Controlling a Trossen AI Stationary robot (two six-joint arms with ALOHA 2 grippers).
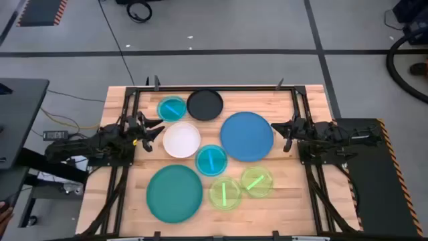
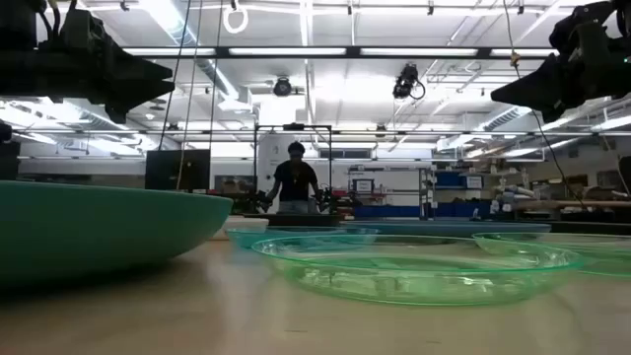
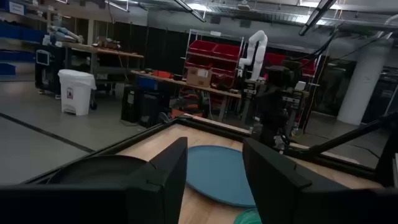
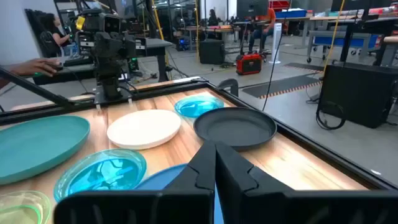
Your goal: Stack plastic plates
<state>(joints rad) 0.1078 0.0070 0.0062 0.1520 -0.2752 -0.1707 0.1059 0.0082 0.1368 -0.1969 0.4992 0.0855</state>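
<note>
Eight plates lie flat and apart on the wooden table: a large blue plate (image 1: 247, 136), a large teal plate (image 1: 174, 193), a black plate (image 1: 204, 104), a white plate (image 1: 182, 139), two cyan plates (image 1: 172, 108) (image 1: 211, 160) and two green plates (image 1: 225, 193) (image 1: 257, 181). My left gripper (image 1: 159, 130) hovers open at the table's left side, next to the white plate, and points right. My right gripper (image 1: 281, 128) hovers shut and empty at the right side, beside the blue plate. Its wrist view shows the fingers (image 4: 215, 149) together.
A black metal frame (image 1: 214, 88) runs around the table's edges. A person stands far behind the table (image 2: 296, 177), and a hand (image 4: 25, 65) shows beyond the left arm. Bare wood lies along the near edge, right of the green plates.
</note>
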